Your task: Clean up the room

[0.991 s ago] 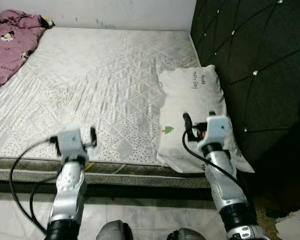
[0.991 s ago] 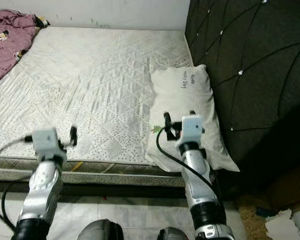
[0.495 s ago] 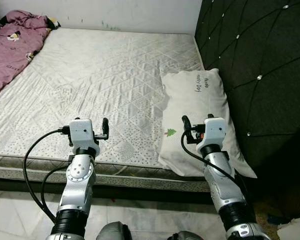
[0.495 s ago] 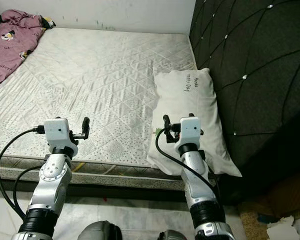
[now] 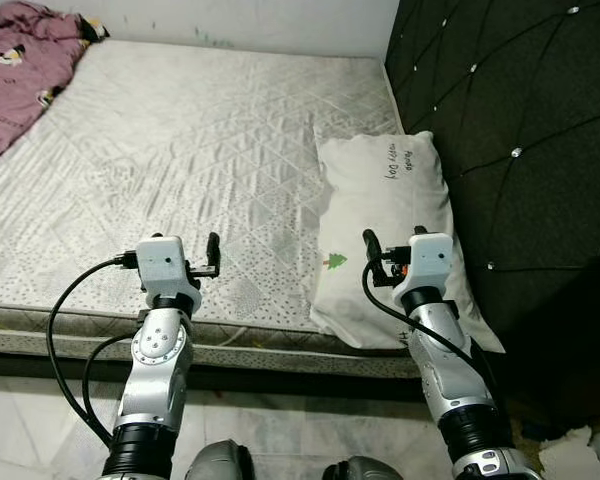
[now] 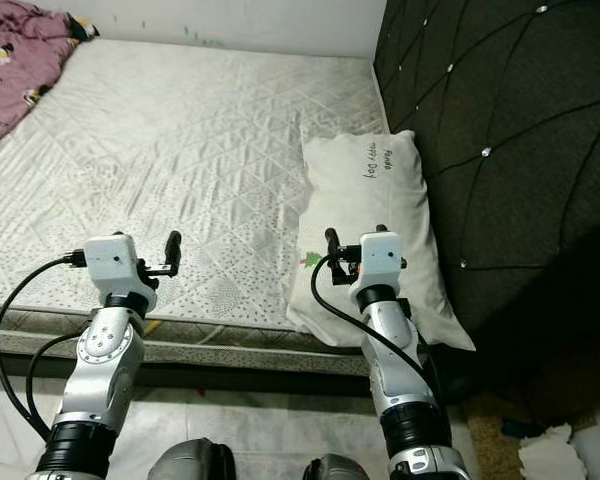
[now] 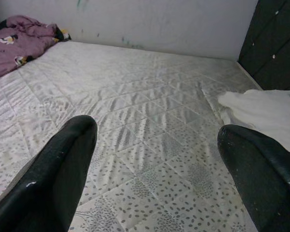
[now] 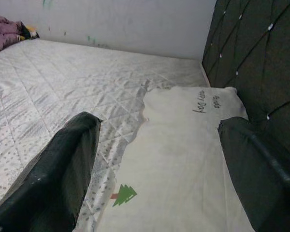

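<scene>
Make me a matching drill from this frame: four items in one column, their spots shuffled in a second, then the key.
Items
1. pillow
2. purple blanket
3. left gripper
4. right gripper

Places
A. open, over the near edge of the bare mattress
B. far left corner of the mattress
C. open, over the pillow's near end
D. lying along the dark tufted headboard

Pairs: 1-D, 2-B, 3-A, 4-C

Mattress (image 5: 180,150) ahead, pillow (image 5: 390,230) on its right edge — against the headboard (image 5: 510,130), blanket (image 5: 20,70) at far left — wall (image 5: 240,15) behind, floor (image 5: 40,420) below.
</scene>
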Controlling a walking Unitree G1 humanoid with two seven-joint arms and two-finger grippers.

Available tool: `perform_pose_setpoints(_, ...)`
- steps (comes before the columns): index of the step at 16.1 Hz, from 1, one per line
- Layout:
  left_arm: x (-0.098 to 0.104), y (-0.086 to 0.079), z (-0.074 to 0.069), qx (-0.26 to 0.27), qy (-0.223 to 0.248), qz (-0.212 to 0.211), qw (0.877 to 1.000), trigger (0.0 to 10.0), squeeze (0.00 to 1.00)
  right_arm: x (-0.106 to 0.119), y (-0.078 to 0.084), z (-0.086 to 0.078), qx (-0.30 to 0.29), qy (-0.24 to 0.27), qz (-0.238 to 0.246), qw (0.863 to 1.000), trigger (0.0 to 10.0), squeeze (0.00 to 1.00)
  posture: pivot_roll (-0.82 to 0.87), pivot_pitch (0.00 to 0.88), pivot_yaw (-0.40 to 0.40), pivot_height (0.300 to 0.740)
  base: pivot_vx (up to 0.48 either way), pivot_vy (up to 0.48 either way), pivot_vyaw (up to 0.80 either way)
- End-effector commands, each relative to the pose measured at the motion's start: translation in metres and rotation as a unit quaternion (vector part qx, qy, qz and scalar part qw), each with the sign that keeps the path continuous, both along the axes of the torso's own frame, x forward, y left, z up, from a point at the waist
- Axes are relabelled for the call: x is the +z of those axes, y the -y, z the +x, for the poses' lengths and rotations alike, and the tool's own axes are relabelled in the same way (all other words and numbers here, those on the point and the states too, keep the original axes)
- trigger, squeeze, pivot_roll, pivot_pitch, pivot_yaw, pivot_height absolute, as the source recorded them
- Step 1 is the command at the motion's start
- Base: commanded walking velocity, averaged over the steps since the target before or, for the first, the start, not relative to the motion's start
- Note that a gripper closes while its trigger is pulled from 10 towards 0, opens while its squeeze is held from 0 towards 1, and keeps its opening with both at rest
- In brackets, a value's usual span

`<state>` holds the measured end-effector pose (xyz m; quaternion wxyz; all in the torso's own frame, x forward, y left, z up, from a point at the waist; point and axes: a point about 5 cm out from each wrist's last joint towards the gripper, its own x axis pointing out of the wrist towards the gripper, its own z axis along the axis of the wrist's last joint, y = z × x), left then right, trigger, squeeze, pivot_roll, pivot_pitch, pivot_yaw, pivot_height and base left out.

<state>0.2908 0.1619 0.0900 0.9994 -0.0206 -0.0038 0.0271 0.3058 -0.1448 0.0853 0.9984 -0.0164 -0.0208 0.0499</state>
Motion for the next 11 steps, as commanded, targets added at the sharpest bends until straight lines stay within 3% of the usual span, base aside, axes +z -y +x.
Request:
perform_pose_setpoints(1,0.0045,0.0007,0.0014,-0.002,0.004,-0.007,1.000,10.0,0.00,0.0049,0.0024,0.0015,-0.002,0.005,0.000,1.000,10.0,0.00,-0.01,0.098,-0.059,0.740,0.000,0.000,0.00)
perform_pose_setpoints(2,0.0048,0.0009,0.0016,-0.002,0.004,-0.007,1.000,10.0,0.00,0.0052,0.0027,0.0017,-0.002,0.005,0.000,1.000,10.0,0.00,-0.01,0.103,-0.060,0.740,0.000,0.000,-0.44)
perform_pose_setpoints(6,0.0062,0.0014,0.0015,0.001,0.000,-0.017,1.000,10.0,0.00,0.0066,0.0054,0.0019,-0.003,0.002,0.001,1.000,10.0,0.00,-0.01,0.122,-0.064,0.740,0.000,0.480,-0.47)
perform_pose_setpoints(11,0.0076,0.0015,-0.0009,0.006,0.000,-0.020,1.000,10.0,0.00,0.0064,0.0041,0.0013,0.009,-0.003,0.002,1.000,10.0,0.00,0.00,0.129,-0.074,0.740,0.000,0.480,0.00)
